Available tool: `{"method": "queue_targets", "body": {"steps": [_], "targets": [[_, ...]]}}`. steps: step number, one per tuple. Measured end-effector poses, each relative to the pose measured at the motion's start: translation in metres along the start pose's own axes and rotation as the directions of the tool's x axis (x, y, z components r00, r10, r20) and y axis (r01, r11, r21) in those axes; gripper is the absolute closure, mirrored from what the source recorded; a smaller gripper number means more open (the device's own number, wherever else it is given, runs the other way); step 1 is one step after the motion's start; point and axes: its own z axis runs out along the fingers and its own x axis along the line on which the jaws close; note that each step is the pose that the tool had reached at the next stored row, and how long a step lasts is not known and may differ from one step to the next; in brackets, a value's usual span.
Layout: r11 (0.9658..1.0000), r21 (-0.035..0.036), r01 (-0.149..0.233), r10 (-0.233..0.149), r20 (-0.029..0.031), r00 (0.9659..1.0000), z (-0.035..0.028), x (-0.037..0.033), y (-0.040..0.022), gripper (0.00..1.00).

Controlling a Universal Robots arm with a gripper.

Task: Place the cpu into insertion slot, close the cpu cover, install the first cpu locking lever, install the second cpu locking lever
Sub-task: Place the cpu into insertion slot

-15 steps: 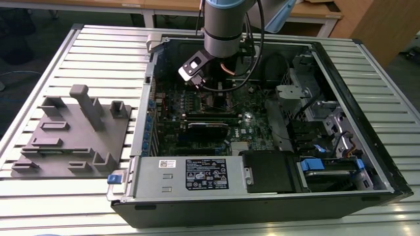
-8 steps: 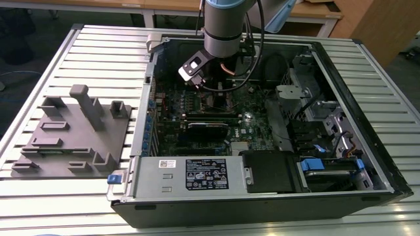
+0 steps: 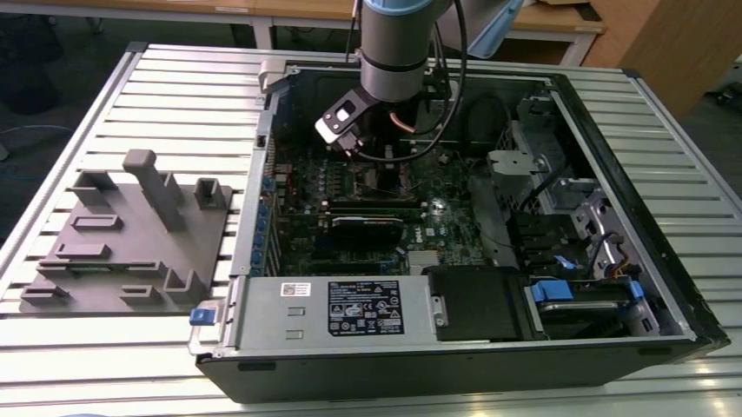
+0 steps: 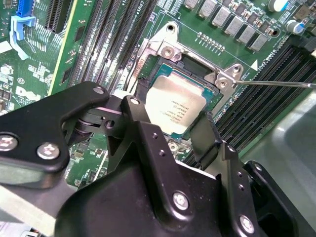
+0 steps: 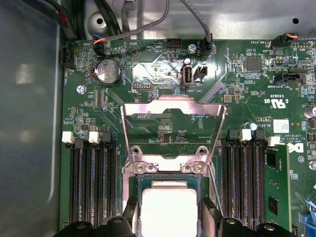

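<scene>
The cpu (image 4: 174, 106), a flat square chip with a silver top, lies level in the black-framed insertion slot (image 4: 196, 65) on the green board. My gripper (image 4: 170, 121) straddles it, and each black finger (image 4: 143, 131) stands beside one of two opposite cpu edges. In the first wrist view the cpu (image 5: 169, 207) also sits between the fingers (image 5: 132, 213). The cpu cover (image 5: 173, 106) stands raised on its hinge beyond the slot. One thin wire locking lever (image 4: 276, 84) sticks out sideways, unlatched. In the exterior view the arm (image 3: 388, 69) reaches down into the open computer case (image 3: 649, 200).
Long black memory slots (image 5: 89, 187) flank the socket on both sides. Cables (image 5: 148, 19) hang along the case wall past the board. A grey power supply box (image 3: 347, 308) sits at the case's near end. A grey fixture block (image 3: 128, 234) lies on the slatted table at the exterior view's left.
</scene>
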Motion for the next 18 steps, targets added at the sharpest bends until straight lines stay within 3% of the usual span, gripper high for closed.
{"method": "queue_targets", "body": {"steps": [14, 18], "targets": [[1.0, 0.0, 0.0, 0.0, 0.0, 1.0, -0.0022, 0.0, 0.0001, 0.39], [1.0, 0.0, 0.0, 0.0, 0.0, 1.0, -0.0023, 0.0, 0.0001, 0.47]]}}
